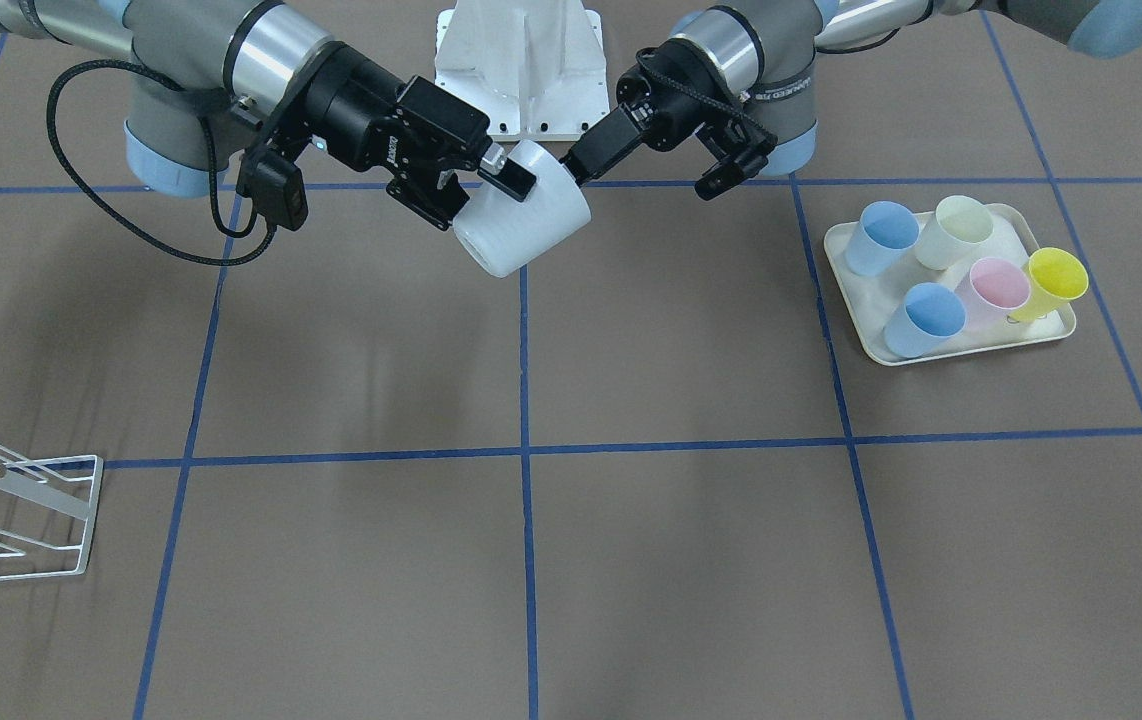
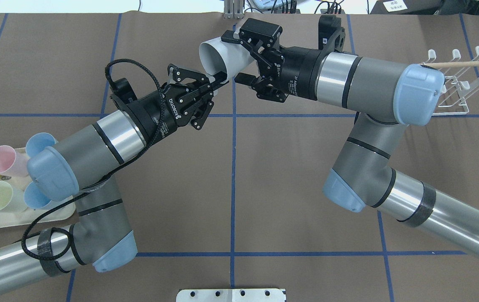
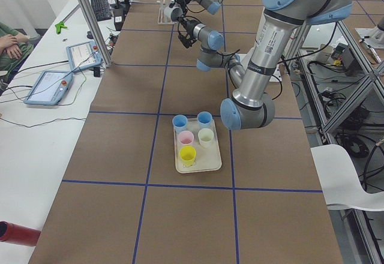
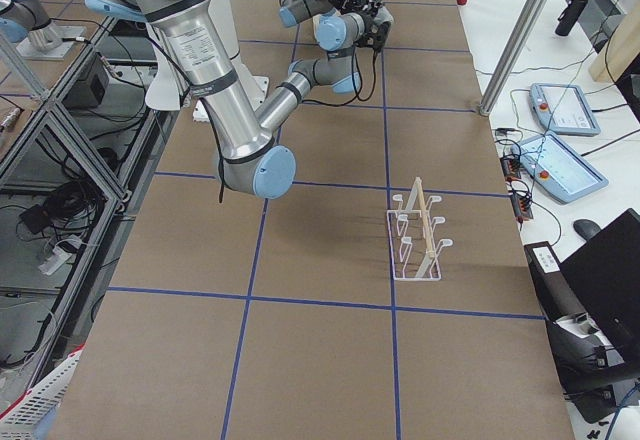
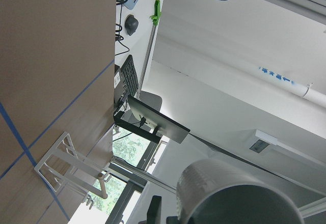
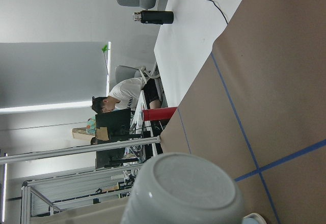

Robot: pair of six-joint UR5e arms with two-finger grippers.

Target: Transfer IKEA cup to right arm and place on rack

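Note:
The white IKEA cup [image 1: 523, 225] hangs on its side above the table's far middle, between both grippers. My left gripper [image 2: 224, 78] is shut on the cup's rim, fingers pinched together. The right arm [image 2: 373, 79] reaches in from the other side. My right gripper [image 2: 238, 58] straddles the cup's body [image 2: 222, 56], wide open, one finger on either side. The cup's base [image 6: 188, 188] fills the bottom of the right wrist view, and its wall [image 5: 239, 193] shows in the left wrist view. The white wire rack [image 1: 26, 500] with its wooden dowel stands at the table's right end, also [image 2: 457, 86].
A cream tray [image 1: 941, 352] with several coloured cups sits at the table's left end, partly under my left arm [image 2: 55, 167]. The white robot base plate [image 1: 521, 70] lies behind the grippers. Blue tape lines grid the brown table. A person sits at the side desk [image 6: 127, 94].

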